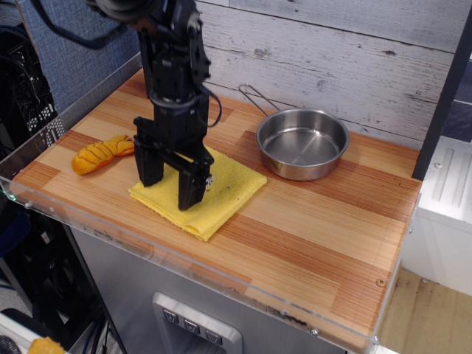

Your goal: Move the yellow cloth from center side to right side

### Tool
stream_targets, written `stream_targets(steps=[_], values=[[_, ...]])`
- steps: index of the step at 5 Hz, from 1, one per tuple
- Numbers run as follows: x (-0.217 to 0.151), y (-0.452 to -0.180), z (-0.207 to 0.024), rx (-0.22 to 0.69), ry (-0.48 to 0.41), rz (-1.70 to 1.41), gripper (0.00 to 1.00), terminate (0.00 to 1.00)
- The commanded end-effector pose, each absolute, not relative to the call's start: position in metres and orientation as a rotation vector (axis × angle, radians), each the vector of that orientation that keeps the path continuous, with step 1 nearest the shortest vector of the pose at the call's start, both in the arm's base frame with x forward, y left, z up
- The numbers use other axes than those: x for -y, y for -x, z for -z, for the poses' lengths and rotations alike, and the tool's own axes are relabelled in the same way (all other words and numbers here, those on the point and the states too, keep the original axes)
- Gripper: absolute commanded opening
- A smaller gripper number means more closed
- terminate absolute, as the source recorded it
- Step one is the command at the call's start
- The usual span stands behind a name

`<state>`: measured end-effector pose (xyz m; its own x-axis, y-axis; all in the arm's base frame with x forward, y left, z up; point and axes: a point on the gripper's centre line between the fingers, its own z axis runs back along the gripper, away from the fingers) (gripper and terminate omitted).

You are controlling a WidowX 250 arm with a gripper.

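The yellow cloth (225, 188) lies flat and folded on the wooden tabletop, near the middle towards the front edge. My black gripper (169, 183) is down over the cloth's left half. Its jaws are open, with one finger (147, 167) at the cloth's left edge and the other finger (190, 189) on the cloth's middle. The fingertips are at or just above the cloth. The arm hides part of the cloth and the things behind it.
A steel pan (302, 143) with a wire handle stands to the right behind the cloth. An orange-yellow ridged toy food (101, 153) lies to the left. A clear plastic rim (221, 265) runs along the table's front edge. A dark post stands at the back.
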<state>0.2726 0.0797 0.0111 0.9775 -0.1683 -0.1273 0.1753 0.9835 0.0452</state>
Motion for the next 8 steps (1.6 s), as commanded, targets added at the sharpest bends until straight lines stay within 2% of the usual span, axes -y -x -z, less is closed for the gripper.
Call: stream_targets(steps=[1, 2, 3, 4, 6, 7, 8], values=[[-0.082, -0.276, -0.029, 0.049, -0.049, 0.172, 1.0, 0.0], [-0.084, -0.259, -0.018, 0.093, -0.108, 0.191, 1.0, 0.0], [-0.093, -0.242, -0.008, 0.059, -0.117, 0.186, 1.0, 0.0], [-0.091, -0.24, -0.001, 0.01, -0.107, 0.173, 1.0, 0.0], [-0.073, -0.244, 0.044, -0.197, -0.042, 0.168, 1.0, 0.0], [-0.061, -0.243, 0.045, -0.182, -0.06, 0.208, 1.0, 0.0], [-0.049, -0.238, 0.032, -0.146, -0.082, 0.234, 1.0, 0.0]])
